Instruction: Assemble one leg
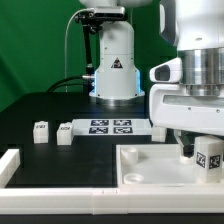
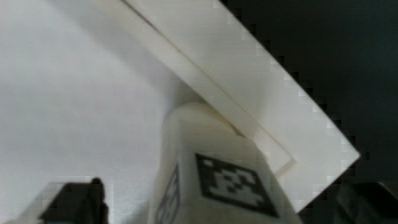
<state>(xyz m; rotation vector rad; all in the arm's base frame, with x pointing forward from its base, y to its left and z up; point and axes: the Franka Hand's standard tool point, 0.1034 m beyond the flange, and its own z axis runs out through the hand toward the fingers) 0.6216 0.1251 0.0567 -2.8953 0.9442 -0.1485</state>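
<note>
Exterior view: gripper (image 1: 197, 152) open beside leg (image 1: 209, 157) at panel (image 1: 150, 165) edge.

Four legs show in the exterior view: two loose ones, the first leg (image 1: 41, 131) and the second leg (image 1: 65, 132), stand side by side just off the marker board's (image 1: 110, 127) end toward the exterior view's left, a third leg (image 1: 209, 156) (image 2: 217, 170) stands just off the board's other end, and a fourth is at the gripper. There is one marker board, carrying four tags. One large white panel (image 1: 150, 160) (image 2: 89, 110) lies in front of the board, and one gripper (image 1: 200, 150) is in view.
</note>
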